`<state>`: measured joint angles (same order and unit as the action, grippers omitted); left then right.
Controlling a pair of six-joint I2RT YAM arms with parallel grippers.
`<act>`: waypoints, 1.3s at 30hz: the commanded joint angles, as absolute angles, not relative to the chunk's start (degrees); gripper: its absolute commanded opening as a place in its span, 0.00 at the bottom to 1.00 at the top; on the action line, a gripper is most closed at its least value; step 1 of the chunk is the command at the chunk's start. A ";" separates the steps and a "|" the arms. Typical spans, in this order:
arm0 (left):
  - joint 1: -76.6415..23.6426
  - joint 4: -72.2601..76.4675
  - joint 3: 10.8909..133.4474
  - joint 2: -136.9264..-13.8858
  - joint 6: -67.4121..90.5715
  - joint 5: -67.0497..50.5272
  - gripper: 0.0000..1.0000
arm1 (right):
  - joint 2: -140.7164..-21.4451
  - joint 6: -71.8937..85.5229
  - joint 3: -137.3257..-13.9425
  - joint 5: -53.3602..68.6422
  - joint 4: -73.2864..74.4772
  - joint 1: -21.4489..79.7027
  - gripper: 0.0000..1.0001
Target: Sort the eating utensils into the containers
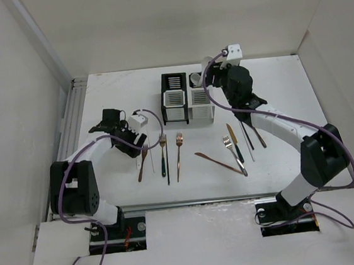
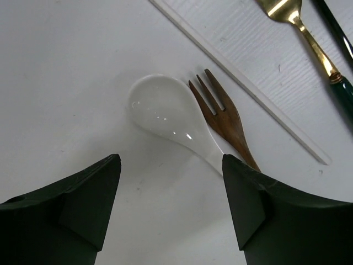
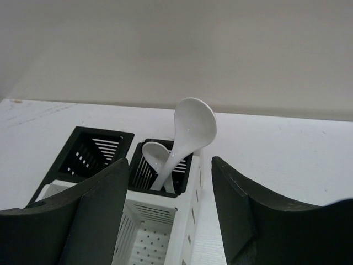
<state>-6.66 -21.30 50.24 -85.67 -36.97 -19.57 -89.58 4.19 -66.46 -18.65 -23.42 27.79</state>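
Observation:
My left gripper is open and empty, low over a white spoon and a brown wooden fork that lie side by side; the spoon's handle runs in beside the right finger. In the top view this gripper is left of the utensil row. My right gripper is open and empty, above the holders. Two white spoons stand in the back right black holder. Another black holder stands to its left. White holders stand in front.
On the table lie a gold fork with a dark handle, a copper fork, a copper knife, a silver fork, a dark-handled knife and dark chopsticks. A white chopstick lies beside the wooden fork.

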 commanded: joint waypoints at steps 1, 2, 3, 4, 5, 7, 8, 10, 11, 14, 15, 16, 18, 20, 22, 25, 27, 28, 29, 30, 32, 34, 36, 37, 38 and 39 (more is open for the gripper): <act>-6.76 -24.52 52.56 -85.78 -33.32 -21.46 0.72 | -87.54 2.20 -66.80 -18.63 -23.29 28.21 0.67; -6.77 -24.52 52.56 -86.65 -32.61 -20.66 0.72 | -87.54 2.20 -66.80 -18.63 -22.68 28.21 0.67; -7.46 -24.52 52.56 -87.97 -32.09 -20.13 0.72 | -87.54 2.20 -66.80 -18.63 -22.68 28.21 0.67; -7.47 -24.52 53.08 -88.59 -32.08 -19.60 0.72 | -87.02 2.20 -66.80 -18.63 -22.68 28.21 0.67; -8.08 -24.52 53.09 -89.12 -31.12 -18.12 0.71 | -87.01 2.20 -66.80 -19.15 -22.68 28.21 0.67; -8.61 -24.52 53.09 -90.43 -29.89 -16.62 0.69 | -87.01 2.20 -66.27 -19.77 -22.06 28.21 0.67; -8.61 -24.52 53.09 -90.44 -29.88 -16.00 0.69 | -86.49 2.20 -66.27 -19.78 -22.06 28.21 0.67; -8.61 -23.99 52.56 -90.44 -29.88 -16.00 0.68 | -86.48 2.20 -66.27 -20.30 -22.06 28.21 0.67; -8.61 -23.39 51.86 -90.44 -29.88 -16.00 0.68 | -86.48 1.68 -66.27 -20.91 -22.06 28.21 0.67; -9.93 -22.33 51.33 -90.44 -29.36 -14.42 0.67 | -86.48 1.67 -65.75 -21.97 -21.53 28.21 0.67; -10.45 -22.32 51.33 -90.44 -28.22 -12.50 0.65 | -86.48 1.67 -65.74 -21.97 -21.53 28.21 0.67; -10.46 -21.80 50.81 -90.44 -28.21 -11.52 0.63 | -86.48 1.67 -65.74 -22.58 -21.53 28.21 0.67; -10.46 -21.27 50.19 -90.44 -27.69 -9.76 0.53 | -85.87 1.67 -65.74 -22.59 -21.53 28.21 0.67; -10.46 -21.27 49.58 -89.91 -27.69 -7.83 0.49 | -85.87 1.67 -65.74 -23.20 -21.53 27.69 0.67; -10.46 -22.05 49.05 -89.38 -28.29 -7.30 0.49 | -85.34 1.05 -65.74 -23.20 -21.53 27.69 0.67; -10.46 -24.25 49.04 -88.77 -28.30 -7.29 0.49 | -85.34 0.53 -65.74 -23.20 -21.01 27.69 0.68; -10.46 -25.39 49.04 -88.15 -28.83 -8.00 0.43 | -85.34 0.53 -65.74 -23.20 -21.01 27.69 0.68; -10.46 -25.40 49.04 -88.15 -28.83 -8.61 0.41 | -85.34 0.53 -65.74 -23.73 -21.01 27.69 0.68; -10.46 -25.40 49.04 -88.15 -28.83 -8.61 0.39 | -85.34 0.53 -65.74 -23.73 -21.01 27.69 0.68; -10.46 -25.92 49.04 -88.68 -28.83 -8.61 0.36 | -85.34 0.53 -65.74 -23.73 -21.01 27.69 0.68; -10.46 -26.63 49.04 -89.29 -28.83 -8.61 0.32 | -84.81 0.53 -65.21 -23.73 -21.01 27.69 0.68; -10.46 -26.63 47.99 -89.82 -29.53 -8.61 0.23 | -84.81 0.53 -64.69 -24.43 -21.01 27.69 0.68; -10.46 -25.84 47.99 -89.82 -29.53 -8.61 0.09 | -84.29 0.01 -64.69 -24.96 -21.01 27.69 0.68; -10.46 -25.14 47.99 -90.35 -29.53 -8.61 0.00 | -84.29 0.00 -64.69 -24.96 -21.01 27.69 0.68; -10.46 -24.44 47.99 -90.35 -29.53 -8.61 0.00 | -83.77 0.00 -64.17 -24.96 -21.01 27.69 0.68; -10.46 -24.43 47.99 -90.35 -29.53 -9.22 0.00 | -83.76 0.00 -64.16 -24.96 -21.01 27.69 0.68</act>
<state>-10.48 -23.00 49.87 -89.93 -29.06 -9.04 -86.59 0.82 -64.64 -23.68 -19.68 27.77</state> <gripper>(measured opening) 0.129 0.678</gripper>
